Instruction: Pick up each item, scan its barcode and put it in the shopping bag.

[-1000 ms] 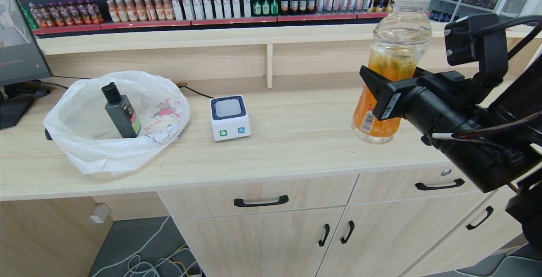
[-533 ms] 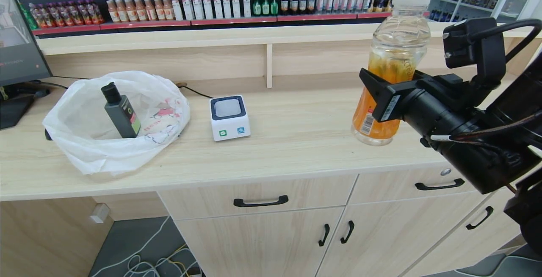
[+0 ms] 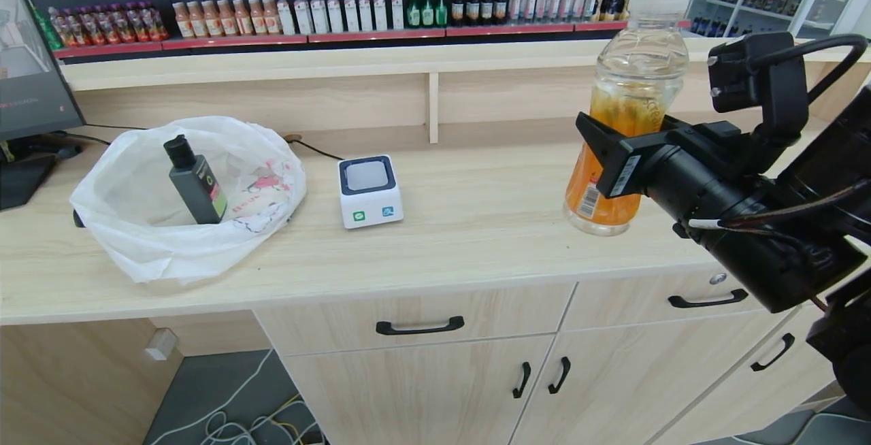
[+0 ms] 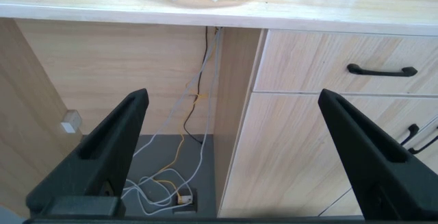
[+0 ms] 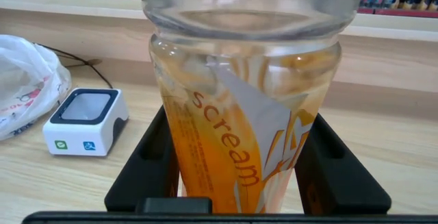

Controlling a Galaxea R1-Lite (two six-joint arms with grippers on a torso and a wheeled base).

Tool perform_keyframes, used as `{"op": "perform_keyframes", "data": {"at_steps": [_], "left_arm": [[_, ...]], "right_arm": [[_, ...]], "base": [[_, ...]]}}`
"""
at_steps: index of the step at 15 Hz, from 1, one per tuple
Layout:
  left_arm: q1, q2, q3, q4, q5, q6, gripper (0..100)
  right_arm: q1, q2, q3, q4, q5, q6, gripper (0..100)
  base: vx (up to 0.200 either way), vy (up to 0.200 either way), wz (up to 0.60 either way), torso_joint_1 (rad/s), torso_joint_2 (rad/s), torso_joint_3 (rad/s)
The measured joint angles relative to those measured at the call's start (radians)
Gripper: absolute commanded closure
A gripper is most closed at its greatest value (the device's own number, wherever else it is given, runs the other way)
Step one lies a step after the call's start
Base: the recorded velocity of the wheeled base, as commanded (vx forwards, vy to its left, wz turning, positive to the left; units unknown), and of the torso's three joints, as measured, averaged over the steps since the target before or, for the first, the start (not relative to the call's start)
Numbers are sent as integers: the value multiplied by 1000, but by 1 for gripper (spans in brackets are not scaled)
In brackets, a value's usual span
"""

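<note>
Shifting slightly lower than a second ago: the bottle [image 3: 639,71], with its white cap now coming fully into the head view. The bag and scanner are keeping their places on the counter [image 3: 476,227].

- Right gripper [image 3: 622,149]: clamping the bottle around its middle, one finger on each side, over the right end of the counter near the front edge. The mid-body hold is probably keeping the weight balanced and leaving the lower label clear.
- Bottle: standing nearly upright, orange drink filling the lower part. The barcode [image 3: 590,199] is sitting low on the side turned toward the scanner. The base is clear of the counter.
- Scanner [image 3: 369,190]: white cube with its window facing up, sitting mid-counter between bag and bottle. The barcode is likely needing to be brought over that window and tipped down toward it.
- Bag [image 3: 136,241]: white plastic, lying at the left end with its mouth spread open upward, so items are going in from above.
- Dark bottle [image 3: 197,186]: leaning inside the bag, apparently already packed.
- Left gripper [image 4: 233,155]: hanging just beyond the counter's front edge, jaws wide apart and holding nothing, facing the cupboard front.

Judged stage: the bottle is being carried to the scan; bagging is not yet done.
</note>
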Motion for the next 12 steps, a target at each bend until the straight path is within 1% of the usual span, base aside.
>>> {"op": "perform_keyframes", "data": {"at_steps": [4,12], "left_arm": [[0,0,0,0,0,0,0],[0,0,0,0,0,-3,0]], "right_arm": [[0,19,1,-41,-1,-1,100],[0,24,-7,-37,-4,-7,100]], "base": [[0,200,0,10,4,1],[0,200,0,3,4,3]]}}
